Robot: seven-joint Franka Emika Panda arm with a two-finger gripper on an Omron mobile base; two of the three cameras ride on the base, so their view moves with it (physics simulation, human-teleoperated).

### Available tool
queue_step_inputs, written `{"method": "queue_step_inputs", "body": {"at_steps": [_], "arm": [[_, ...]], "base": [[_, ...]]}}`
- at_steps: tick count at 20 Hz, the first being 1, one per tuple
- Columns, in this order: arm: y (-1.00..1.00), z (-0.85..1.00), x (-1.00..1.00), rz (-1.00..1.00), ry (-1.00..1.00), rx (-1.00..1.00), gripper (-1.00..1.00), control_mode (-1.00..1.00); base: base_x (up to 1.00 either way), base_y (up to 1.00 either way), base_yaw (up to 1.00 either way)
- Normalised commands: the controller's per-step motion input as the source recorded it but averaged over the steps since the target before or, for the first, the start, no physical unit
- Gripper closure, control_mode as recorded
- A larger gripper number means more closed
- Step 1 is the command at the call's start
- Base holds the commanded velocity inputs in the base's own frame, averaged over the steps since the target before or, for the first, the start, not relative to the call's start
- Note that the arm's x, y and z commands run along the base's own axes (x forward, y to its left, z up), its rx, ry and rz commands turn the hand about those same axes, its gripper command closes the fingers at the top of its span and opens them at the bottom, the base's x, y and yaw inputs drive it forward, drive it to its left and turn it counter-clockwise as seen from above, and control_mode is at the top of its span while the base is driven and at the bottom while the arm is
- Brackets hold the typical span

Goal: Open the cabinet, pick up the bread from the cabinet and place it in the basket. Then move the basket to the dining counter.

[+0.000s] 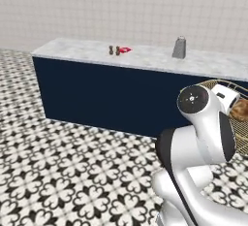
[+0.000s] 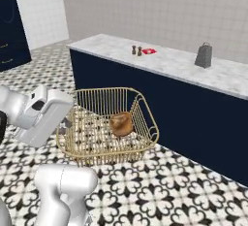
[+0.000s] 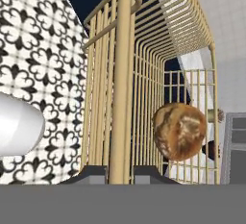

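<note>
— White arm, how does it stand?
— It bends forward from the base, its hand reaching to the near rim of the basket (image 2: 109,145). The claw (image 3: 119,174) is clamped on the thick rim bar, one dark tip on each side of it.

— Is the basket resting on anything?
— It hangs above the black-and-white patterned floor (image 1: 72,171), held level by that rim.

— And the room?
— Past the basket runs the dining counter (image 2: 160,62), marble top over a plain navy front. On it stand two small dark shakers (image 2: 136,51), a red item (image 2: 149,51) just beside them and a grey grater (image 2: 204,56) farther along. Pale tiled wall behind.

— Where is the bread (image 2: 121,124)?
— Inside the basket, on its wire bottom, beyond the claw and toward the far wall, apart from the tips.
</note>
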Motion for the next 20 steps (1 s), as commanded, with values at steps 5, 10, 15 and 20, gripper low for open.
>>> {"method": "queue_step_inputs", "body": {"at_steps": [5,10,15,20], "arm": [[0.0,0.0,0.0,0.0,0.0,0.0,1.0,1.0],[0.0,0.0,0.0,0.0,0.0,0.0,1.0,1.0],[0.0,0.0,0.0,0.0,0.0,0.0,1.0,1.0],[0.0,0.0,0.0,0.0,0.0,0.0,1.0,1.0]], "base": [[1.0,-0.86,0.25],[1.0,-0.88,0.1],[0.99,-0.8,-0.04],[0.79,-0.7,-0.27]]}}
